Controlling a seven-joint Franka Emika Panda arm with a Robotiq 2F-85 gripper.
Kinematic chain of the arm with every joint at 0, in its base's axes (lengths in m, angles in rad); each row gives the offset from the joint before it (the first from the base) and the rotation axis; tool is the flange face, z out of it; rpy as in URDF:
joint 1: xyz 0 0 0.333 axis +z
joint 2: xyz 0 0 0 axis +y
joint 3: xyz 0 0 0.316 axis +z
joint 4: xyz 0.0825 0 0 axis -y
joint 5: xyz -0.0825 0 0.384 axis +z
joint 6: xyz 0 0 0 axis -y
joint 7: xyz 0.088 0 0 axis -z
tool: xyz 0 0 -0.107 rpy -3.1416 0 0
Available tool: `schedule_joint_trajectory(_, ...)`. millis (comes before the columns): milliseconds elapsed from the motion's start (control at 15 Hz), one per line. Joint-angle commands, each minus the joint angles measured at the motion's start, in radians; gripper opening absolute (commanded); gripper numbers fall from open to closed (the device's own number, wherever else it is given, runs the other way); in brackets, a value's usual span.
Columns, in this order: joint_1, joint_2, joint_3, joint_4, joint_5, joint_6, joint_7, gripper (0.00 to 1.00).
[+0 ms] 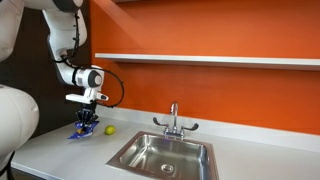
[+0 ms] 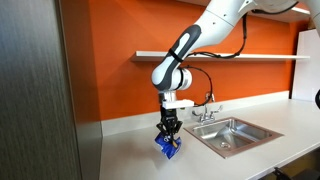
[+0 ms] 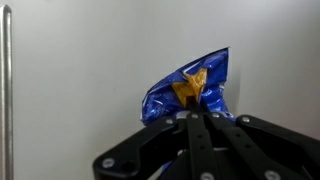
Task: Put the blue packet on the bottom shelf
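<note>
The blue packet (image 1: 82, 131) is a crumpled blue foil packet with yellow marks, at the countertop's left end. It shows in both exterior views (image 2: 166, 146) and in the wrist view (image 3: 190, 92). My gripper (image 1: 86, 122) points straight down and its fingers are shut on the packet, also seen in an exterior view (image 2: 167, 138) and the wrist view (image 3: 196, 115). The packet sits at or just above the counter surface. The bottom shelf (image 1: 210, 60) is a long thin white shelf on the orange wall, well above the gripper; it also shows in an exterior view (image 2: 225, 56).
A small yellow-green ball (image 1: 110, 129) lies on the counter right of the packet. A steel sink (image 1: 165, 155) with a faucet (image 1: 174, 120) is set in the counter; the sink also shows in an exterior view (image 2: 232, 131). A higher shelf edge (image 1: 200, 2) runs above.
</note>
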Motion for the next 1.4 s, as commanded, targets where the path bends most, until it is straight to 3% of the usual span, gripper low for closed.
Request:
schedule_joint_trajectory(0,0.000,-0.116,-0.001,-0.084,-0.025,-0.025,0.010,0.00)
schedule_joint_trajectory(333,-0.007,-0.253,0.004,-0.190,-0.075,-0.018,-0.021,0.00)
schedule_joint_trajectory(733,-0.013,-0.445,0.010,-0.280,-0.060,-0.039,0.031,0.00)
schedule_joint_trajectory(1333,-0.042,-0.761,0.034,-0.265,-0.082,-0.191,0.182,0.00)
